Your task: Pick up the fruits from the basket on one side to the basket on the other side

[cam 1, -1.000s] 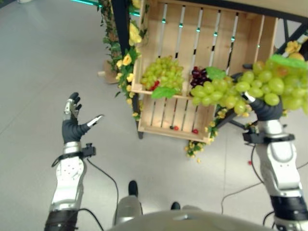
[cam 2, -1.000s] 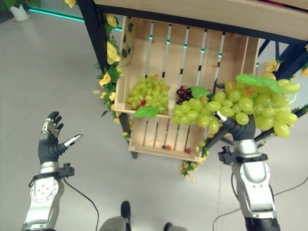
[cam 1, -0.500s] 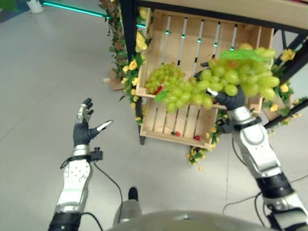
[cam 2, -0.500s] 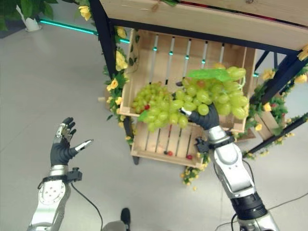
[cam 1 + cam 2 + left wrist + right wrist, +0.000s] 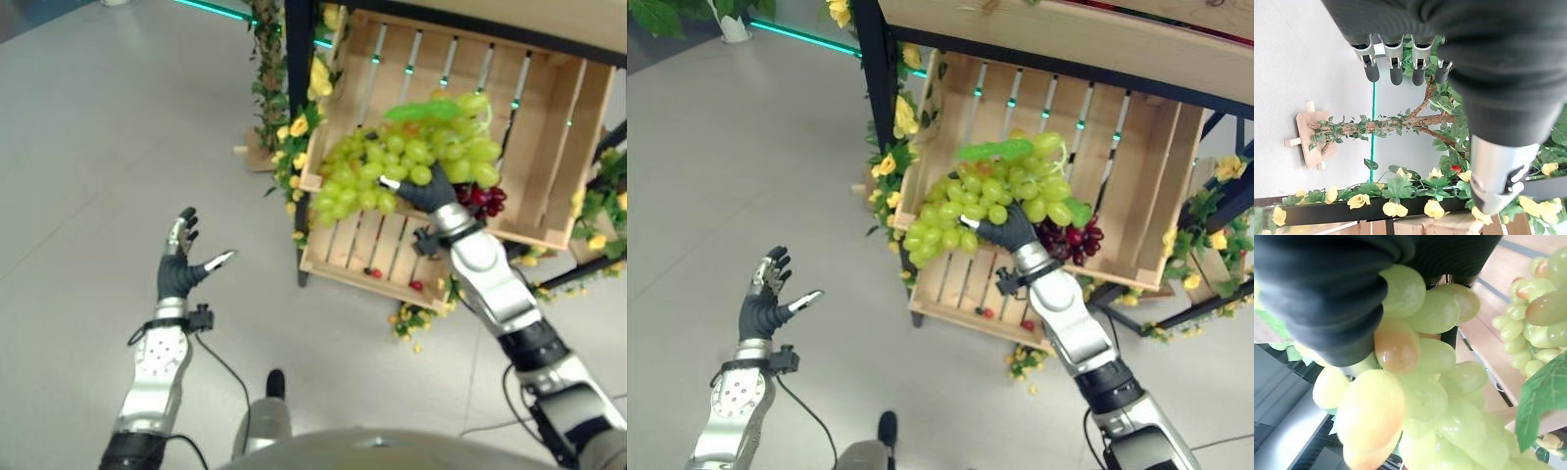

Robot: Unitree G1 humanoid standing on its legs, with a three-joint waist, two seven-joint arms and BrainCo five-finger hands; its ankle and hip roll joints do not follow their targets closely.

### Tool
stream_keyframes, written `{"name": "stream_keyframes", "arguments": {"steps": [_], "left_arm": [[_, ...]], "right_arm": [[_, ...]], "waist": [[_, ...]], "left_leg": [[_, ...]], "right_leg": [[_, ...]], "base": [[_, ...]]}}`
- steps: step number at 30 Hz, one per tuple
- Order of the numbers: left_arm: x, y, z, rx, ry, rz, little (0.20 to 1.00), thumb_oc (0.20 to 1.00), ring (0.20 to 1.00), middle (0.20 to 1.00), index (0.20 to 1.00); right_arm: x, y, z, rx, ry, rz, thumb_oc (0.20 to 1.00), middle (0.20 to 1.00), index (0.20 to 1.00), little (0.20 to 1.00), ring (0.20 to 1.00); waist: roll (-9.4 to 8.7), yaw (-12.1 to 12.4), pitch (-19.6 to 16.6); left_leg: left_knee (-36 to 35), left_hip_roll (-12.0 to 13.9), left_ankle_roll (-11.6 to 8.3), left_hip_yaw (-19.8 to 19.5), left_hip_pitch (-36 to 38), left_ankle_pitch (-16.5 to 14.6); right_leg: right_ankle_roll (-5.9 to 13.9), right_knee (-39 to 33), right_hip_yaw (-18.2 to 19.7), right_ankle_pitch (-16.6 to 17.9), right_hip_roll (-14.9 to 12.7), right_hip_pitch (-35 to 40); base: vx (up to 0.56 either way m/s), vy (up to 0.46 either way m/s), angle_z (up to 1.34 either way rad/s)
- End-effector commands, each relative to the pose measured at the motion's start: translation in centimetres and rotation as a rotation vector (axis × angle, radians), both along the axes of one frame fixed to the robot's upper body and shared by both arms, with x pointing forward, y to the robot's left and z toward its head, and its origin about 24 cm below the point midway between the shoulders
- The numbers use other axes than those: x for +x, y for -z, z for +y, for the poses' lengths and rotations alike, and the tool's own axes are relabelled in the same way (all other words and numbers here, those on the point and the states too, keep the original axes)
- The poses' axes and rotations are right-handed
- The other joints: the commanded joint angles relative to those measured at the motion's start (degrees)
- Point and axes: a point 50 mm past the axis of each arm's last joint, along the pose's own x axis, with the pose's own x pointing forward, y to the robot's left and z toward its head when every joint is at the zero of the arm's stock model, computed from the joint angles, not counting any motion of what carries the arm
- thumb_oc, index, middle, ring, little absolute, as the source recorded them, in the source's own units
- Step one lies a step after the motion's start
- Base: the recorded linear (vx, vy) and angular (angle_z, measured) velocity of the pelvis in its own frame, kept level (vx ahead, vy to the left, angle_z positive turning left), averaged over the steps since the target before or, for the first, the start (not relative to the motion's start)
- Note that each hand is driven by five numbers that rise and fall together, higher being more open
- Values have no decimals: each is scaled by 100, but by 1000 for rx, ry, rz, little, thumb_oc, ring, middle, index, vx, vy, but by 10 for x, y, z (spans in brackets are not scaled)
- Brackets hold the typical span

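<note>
A big bunch of green grapes (image 5: 411, 162) with a leaf on top hangs in front of the left half of the tilted wooden crate (image 5: 534, 117). My right hand (image 5: 423, 193) is shut on it from below, its arm coming in from the lower right. In the right wrist view the held grapes (image 5: 1415, 396) lie against the hand's dark cover, and a second green bunch (image 5: 1528, 342) rests on the crate's slats behind them. Dark red grapes (image 5: 1070, 238) lie in the crate right of my hand. My left hand (image 5: 180, 266) hovers open over the floor at the left, holding nothing.
A black post (image 5: 297, 117) wound with yellow flowers and leaves stands at the crate's left edge. A wooden shelf (image 5: 1068, 39) overhangs the crate. Small red fruits (image 5: 375, 273) lie on the crate's lower slats. Grey floor (image 5: 98, 147) spreads to the left.
My right hand has carried the green grapes leftwards, from beyond the crate's right side to in front of its left half. The camera has also shifted. The left hand stays open.
</note>
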Motion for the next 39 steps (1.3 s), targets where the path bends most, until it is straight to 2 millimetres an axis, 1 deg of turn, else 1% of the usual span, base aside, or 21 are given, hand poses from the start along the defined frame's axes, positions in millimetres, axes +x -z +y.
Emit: {"name": "stream_keyframes", "arguments": {"steps": [1, 5, 6, 7, 9, 11, 13, 14, 21, 26, 28, 29, 30, 32, 39], "left_arm": [[11, -23, 1, 18, 43, -102, 1000, 1000, 1000, 1000, 1000], [12, -25, 1, 10, 50, -107, 1000, 1000, 1000, 1000, 1000], [14, -26, 1, 14, 59, -109, 1000, 1000, 1000, 1000, 1000], [14, -27, 1, 13, 58, -111, 1000, 1000, 1000, 1000, 1000], [14, -28, 1, 11, 67, -112, 1000, 1000, 1000, 1000, 1000], [15, -27, 1, 1, 65, -114, 1000, 1000, 1000, 1000, 1000], [16, -27, 2, -2, 67, -111, 1000, 1000, 1000, 1000, 1000], [16, -28, 2, -3, 66, -112, 1000, 1000, 1000, 1000, 1000], [17, -28, 5, 7, 52, -109, 1000, 1000, 1000, 1000, 1000], [17, -28, 6, 4, 44, -111, 1000, 1000, 1000, 1000, 1000], [18, -28, 5, 5, 45, -111, 1000, 1000, 1000, 1000, 1000], [18, -28, 5, 5, 43, -112, 1000, 1000, 1000, 1000, 1000], [18, -28, 5, 3, 41, -112, 1000, 1000, 1000, 1000, 1000], [18, -28, 6, 5, 38, -109, 1000, 1000, 1000, 1000, 1000], [18, -28, 7, 7, 31, -110, 1000, 1000, 1000, 1000, 1000]], "right_arm": [[5, -57, 3, 48, 9, -233, 200, 200, 200, 200, 200], [22, -74, 2, 41, 58, -255, 200, 200, 200, 200, 200], [29, -87, 3, 12, 78, -280, 200, 200, 200, 200, 200], [29, -87, 3, 11, 77, -282, 200, 200, 200, 200, 200], [36, -100, 0, 2, 115, -306, 200, 200, 200, 200, 200], [43, -107, -1, 29, 140, -300, 200, 200, 200, 200, 200], [50, -119, 0, 33, 163, -307, 200, 200, 200, 200, 200], [50, -119, 0, 33, 162, -308, 200, 200, 200, 200, 200], [54, -141, -5, 44, 213, -357, 200, 200, 200, 200, 200], [57, -143, -8, 52, 242, -361, 200, 200, 200, 200, 200], [59, -140, -8, 39, 250, -347, 200, 200, 200, 200, 200], [59, -138, -8, 40, 251, -339, 228, 228, 228, 228, 228], [60, -136, -8, 37, 248, -333, 1000, 1000, 1000, 1000, 1000], [60, -133, -7, 32, 238, -315, 1000, 1000, 1000, 1000, 1000], [61, -131, -9, 38, 244, -304, 1000, 1000, 1000, 1000, 1000]], "waist": [[-24, 63, 132], [-17, 113, 215], [-16, 130, 257], [-11, 127, 265], [-7, 148, 293], [5, 170, 323], [21, 169, 348], [23, 166, 353], [47, 134, 353], [57, 114, 363], [59, 99, 370], [62, 96, 376], [64, 95, 381], [71, 89, 401], [66, 74, 432]], "left_leg": [[283, -14, 21, -28, 195, -670], [309, -18, 14, -37, 129, -653], [324, -21, 12, -46, 78, -644], [326, -20, 12, -45, 74, -644], [346, -23, 14, -53, 31, -636], [361, -23, 15, -54, -2, -627], [366, -19, 13, -55, -25, -616], [367, -19, 13, -54, -27, -616], [364, -27, 12, -69, -40, -609], [361, -28, 16, -67, -36, -610], [353, -26, 16, -60, -33, -606], [352, -27, 17, -61, -35, -604], [349, -25, 19, -64, -40, -599], [355, -25, 18, -73, -55, -595], [361, -22, 14, -71, -88, -584]], "right_leg": [[148, 201, -108, 88, 163, -305], [144, 218, -113, 112, 156, -375], [138, 227, -103, 122, 159, -424], [137, 230, -101, 123, 160, -429], [135, 239, -99, 138, 157, -478], [131, 255, -94, 148, 154, -513], [120, 286, -83, 150, 149, -556], [120, 289, -83, 149, 149, -558], [105, 366, -80, 144, 141, -618], [109, 393, -71, 149, 132, -656], [104, 399, -68, 151, 129, -665], [102, 407, -74, 150, 127, -673], [100, 408, -81, 151, 124, -682], [99, 411, -82, 152, 127, -695], [96, 397, -63, 163, 128, -721]], "base": [[0, 0, 0], [-22, -3, 0], [-47, -1, 0], [-44, -4, 0], [-17, -1, 0], [-33, 2, -3], [-17, 5, -2], [0, 0, 0], [-1, 1, 1], [0, 0, 0], [0, 0, 0], [0, 0, 0], [0, 0, 0], [0, 0, 0], [0, 0, 0]]}}
